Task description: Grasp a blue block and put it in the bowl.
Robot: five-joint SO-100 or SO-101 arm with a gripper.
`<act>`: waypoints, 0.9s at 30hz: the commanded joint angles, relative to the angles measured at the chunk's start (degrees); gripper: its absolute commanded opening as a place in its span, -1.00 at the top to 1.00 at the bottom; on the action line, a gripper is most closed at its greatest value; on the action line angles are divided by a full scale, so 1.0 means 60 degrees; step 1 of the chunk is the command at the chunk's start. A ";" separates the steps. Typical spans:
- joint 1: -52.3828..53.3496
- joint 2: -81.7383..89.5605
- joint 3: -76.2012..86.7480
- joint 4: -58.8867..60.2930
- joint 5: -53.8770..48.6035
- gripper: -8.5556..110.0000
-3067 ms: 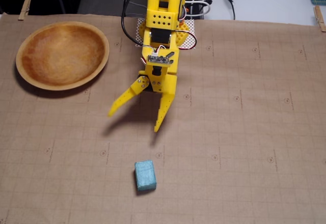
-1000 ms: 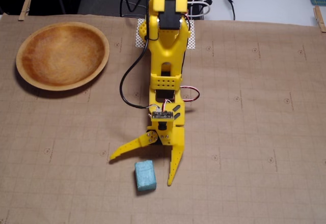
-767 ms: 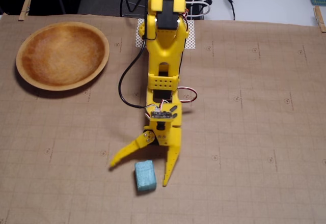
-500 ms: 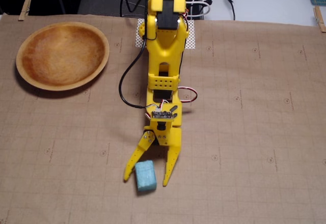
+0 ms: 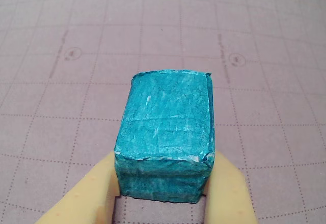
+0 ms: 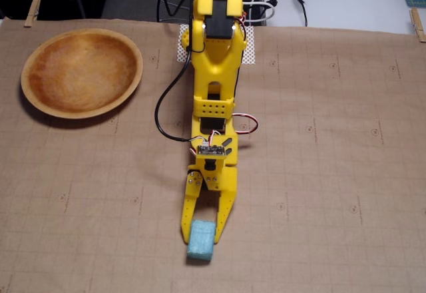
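The blue block point(image 6: 201, 240) is clamped between the fingers of the yellow gripper point(image 6: 201, 238), low on the gridded desk point(image 6: 333, 173). The bowl point(image 6: 81, 72) is seen well apart, upper left in the fixed view.

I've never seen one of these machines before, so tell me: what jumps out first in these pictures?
The bright yellow arm stretches down the middle of the brown gridded mat in the fixed view. Its gripper is pinched on a small blue block near the mat's lower edge; the wrist view shows the block close up between two yellow fingers. A wide wooden bowl sits empty at the upper left.
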 commanded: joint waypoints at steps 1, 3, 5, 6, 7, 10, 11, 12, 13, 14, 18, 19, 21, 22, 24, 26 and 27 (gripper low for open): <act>0.0000 0.0278 -0.0220 -0.0264 0.0103 0.79; 0.0000 0.0278 -0.0220 -0.0264 0.0088 0.83; 0.0000 0.0278 -0.0220 -0.0278 0.0044 0.83; 0.0000 0.0278 -0.0220 -0.0278 0.0044 0.84; 0.0000 0.0278 -0.0220 -0.0278 0.0059 0.84; 0.0000 0.0278 -0.0220 -0.0278 0.0044 0.85; 0.0000 0.0293 -0.0220 -0.0278 0.0029 0.85; 0.0000 0.0293 -0.0220 -0.0278 0.0029 0.85; 0.0000 0.0293 -0.0220 -0.0278 0.0029 0.85; 0.0000 0.0293 -0.0220 -0.0278 0.0015 0.85; 0.0000 0.0366 -0.0146 -0.0278 0.0015 0.92; 0.0000 0.0425 -0.0059 -0.0278 0.0015 0.92; 0.0000 0.0454 0.0015 -0.0293 0.0103 0.91; 0.0000 0.0454 0.0044 -0.0293 0.0146 0.91; 0.0000 0.0630 0.0103 -0.0337 0.0161 0.91; 0.0000 0.0981 0.0234 -0.0498 0.0161 0.91; 0.0015 0.1201 0.0381 -0.0615 0.0132 0.91</act>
